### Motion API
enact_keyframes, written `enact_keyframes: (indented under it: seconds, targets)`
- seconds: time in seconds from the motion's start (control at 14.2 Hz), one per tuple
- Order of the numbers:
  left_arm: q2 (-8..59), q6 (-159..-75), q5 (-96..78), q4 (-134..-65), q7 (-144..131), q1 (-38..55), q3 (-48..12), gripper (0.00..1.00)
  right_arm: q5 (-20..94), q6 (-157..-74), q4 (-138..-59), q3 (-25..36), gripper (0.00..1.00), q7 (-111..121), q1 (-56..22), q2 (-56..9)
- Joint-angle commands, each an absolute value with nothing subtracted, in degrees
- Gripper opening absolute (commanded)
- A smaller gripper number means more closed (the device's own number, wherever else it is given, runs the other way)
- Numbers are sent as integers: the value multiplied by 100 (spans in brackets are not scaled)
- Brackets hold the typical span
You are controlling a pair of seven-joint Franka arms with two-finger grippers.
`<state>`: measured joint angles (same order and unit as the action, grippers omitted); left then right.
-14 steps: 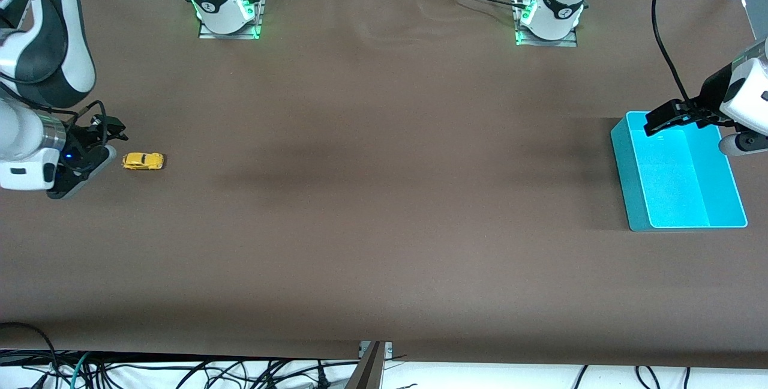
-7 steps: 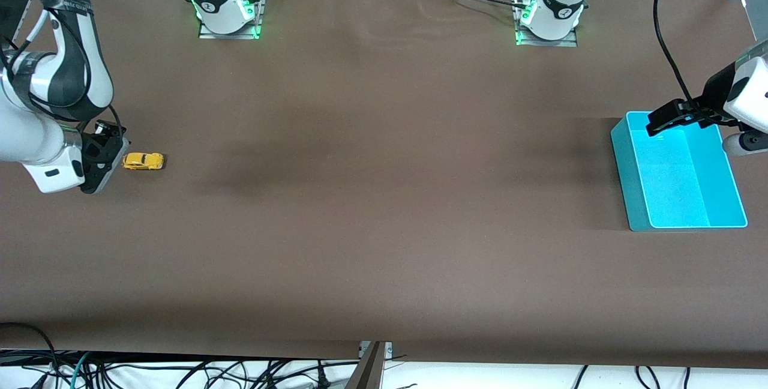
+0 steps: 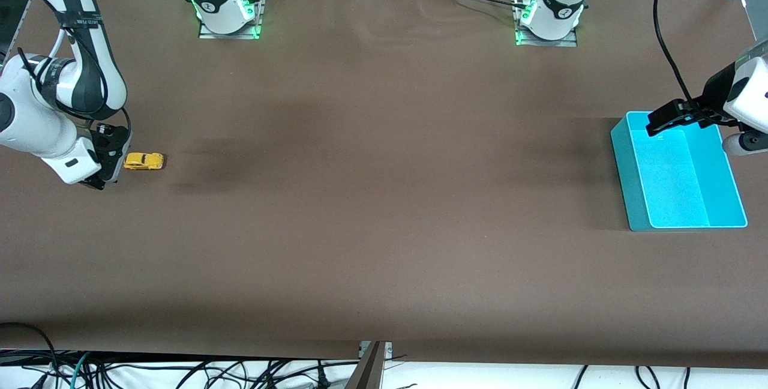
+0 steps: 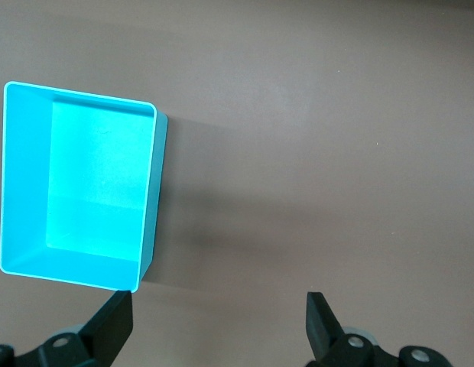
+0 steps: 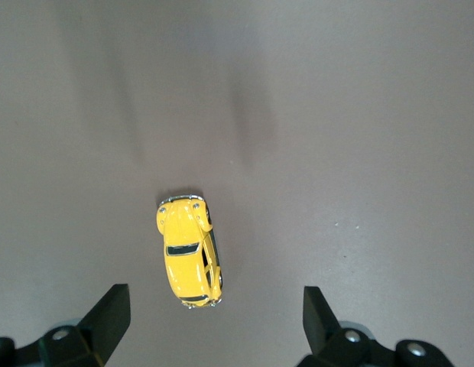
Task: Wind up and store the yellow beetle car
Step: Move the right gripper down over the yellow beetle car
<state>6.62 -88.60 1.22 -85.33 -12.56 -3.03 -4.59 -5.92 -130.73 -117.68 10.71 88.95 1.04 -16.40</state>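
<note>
The tiny bright yellow beetle-shaped toy car (image 3: pixel 143 161) (image 5: pixel 189 251) sits on the brown cloth-covered surface (image 3: pixel 384 209) at the right arm's end, bearing no readable writing. The right gripper (image 3: pixel 109 158) (image 5: pixel 210 317) hovers just beside it, fingers spread and empty. The left gripper (image 3: pixel 671 116) (image 4: pixel 220 321) waits over the glossy teal rectangular plastic bin (image 3: pixel 626 167) (image 4: pixel 147 191), fingers likewise released.

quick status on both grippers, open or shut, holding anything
Left gripper: open, empty, over the teal bin.
Right gripper: open, empty, low beside the yellow beetle car.

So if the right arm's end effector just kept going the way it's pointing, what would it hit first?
Probably the bare brown table. The open right end effector points down, with the yellow beetle car just ahead of its fingers, not between them, though depth is unclear.
</note>
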Motion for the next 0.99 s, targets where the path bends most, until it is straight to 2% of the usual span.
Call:
enact_keyframes:
  seconds: [0.0, 0.14, 0.92]
  targets:
    - [694, -8842, 9, -8437, -1283, -352, -475, 100, -624, -13673, -12295, 1055, 100, 9175, 219, -1476]
    - [694, -8842, 9, -8437, -1283, -352, -475, 100, -598, -14000, -12462, 1055, 100, 9342, 281, -1564]
    - [703, -8842, 9, -8437, -1283, -343, -475, 100, -308, -14256, -12498, 1037, 100, 10027, 606, -2100]
